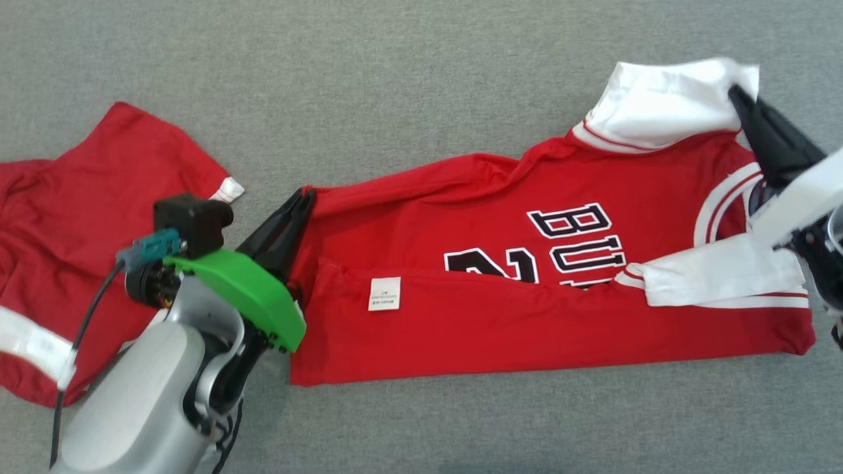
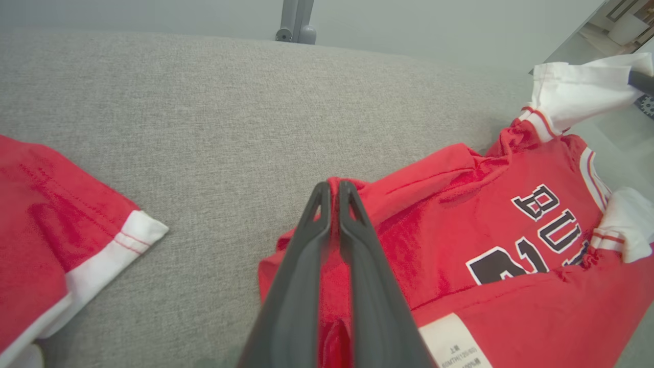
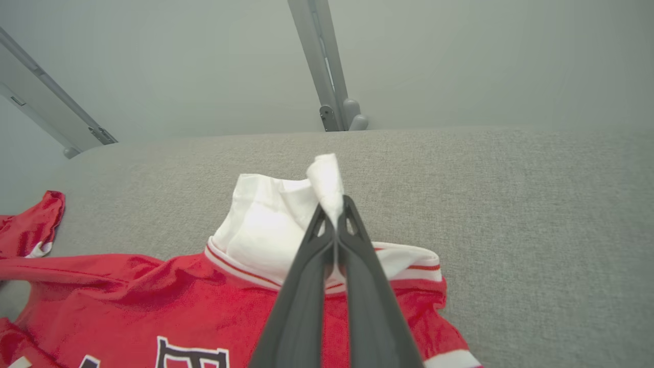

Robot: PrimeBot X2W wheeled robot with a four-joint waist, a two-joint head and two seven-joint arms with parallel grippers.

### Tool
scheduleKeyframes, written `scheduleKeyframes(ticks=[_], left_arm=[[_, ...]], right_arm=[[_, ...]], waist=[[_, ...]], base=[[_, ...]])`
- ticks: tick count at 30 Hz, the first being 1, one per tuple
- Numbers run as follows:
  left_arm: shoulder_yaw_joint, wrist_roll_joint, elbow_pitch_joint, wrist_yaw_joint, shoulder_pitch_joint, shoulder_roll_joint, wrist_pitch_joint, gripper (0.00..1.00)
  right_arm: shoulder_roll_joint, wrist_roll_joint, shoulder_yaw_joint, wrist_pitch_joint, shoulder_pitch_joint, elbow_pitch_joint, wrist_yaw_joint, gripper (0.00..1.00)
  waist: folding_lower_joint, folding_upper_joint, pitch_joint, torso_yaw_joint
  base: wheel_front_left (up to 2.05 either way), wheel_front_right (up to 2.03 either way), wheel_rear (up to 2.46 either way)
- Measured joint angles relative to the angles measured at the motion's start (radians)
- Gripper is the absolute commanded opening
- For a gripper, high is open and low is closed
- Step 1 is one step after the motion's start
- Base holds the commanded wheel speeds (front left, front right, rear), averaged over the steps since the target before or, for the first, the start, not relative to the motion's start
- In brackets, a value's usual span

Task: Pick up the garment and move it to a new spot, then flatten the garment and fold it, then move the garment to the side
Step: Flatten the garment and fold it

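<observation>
1. The left gripper (image 2: 334, 186) is pinched shut on red cloth. Its two dark fingers meet at the far corner of the hem of the jersey (image 1: 500, 316), and a ridge of fabric is caught between them.
2. The right gripper (image 3: 337, 204) is likewise closed tight. A tuft of the white sleeve (image 1: 665, 99) pokes up past its fingertips, and the sleeve is raised a little off the surface.
3. The jersey lies lengthwise across the grey fabric surface (image 1: 395, 79), hem to the robot's left and collar end to its right. Its near long edge is already turned up over the front, so the care label (image 1: 384, 293) faces up and half the black lettering is covered.
4. A second red garment (image 1: 79, 217) lies apart at the far left, under the left forearm.
5. Judged step: the fold, with both grips set on the far long edge.
6. The next move likely calls for lifting both ends together and carrying them toward the robot at an even pace. The cloth between them should be kept taut so the far side lands flat over the near flap.
</observation>
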Motion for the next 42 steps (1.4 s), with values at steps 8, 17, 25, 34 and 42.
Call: scheduleKeyframes(ticks=[8,17,25,34,42], left_arm=[[0.066,-0.054,-0.193,0.128,0.312,0.055,-0.100,0.00],[0.095,-0.089,-0.218,0.163,0.423,0.082,-0.134,0.00],[0.109,-0.097,-0.244,0.170,0.434,0.098,-0.137,0.00],[0.067,-0.104,-0.197,0.153,0.455,0.085,-0.120,0.05],[0.046,-0.049,-0.109,0.180,0.470,0.083,-0.163,1.00]], right_arm=[[0.055,0.050,-0.113,-0.099,0.388,-0.193,0.000,0.00],[0.131,0.002,-0.061,-0.115,0.432,-0.092,0.000,0.00],[0.102,0.024,-0.090,-0.146,0.419,-0.105,0.000,0.00],[0.090,0.026,-0.071,-0.111,0.470,-0.064,0.000,0.00],[0.093,-0.041,-0.051,-0.118,0.482,0.033,0.000,1.00]], waist=[[0.0000,0.0000,-0.058,-0.085],[0.0000,0.0000,-0.083,-0.128],[0.0000,0.0000,-0.106,-0.112],[0.0000,0.0000,-0.113,-0.104],[0.0000,0.0000,-0.151,-0.098]], base=[[0.00,0.00,0.00],[0.00,0.00,0.00],[0.00,0.00,0.00],[0.00,0.00,0.00],[0.00,0.00,0.00]])
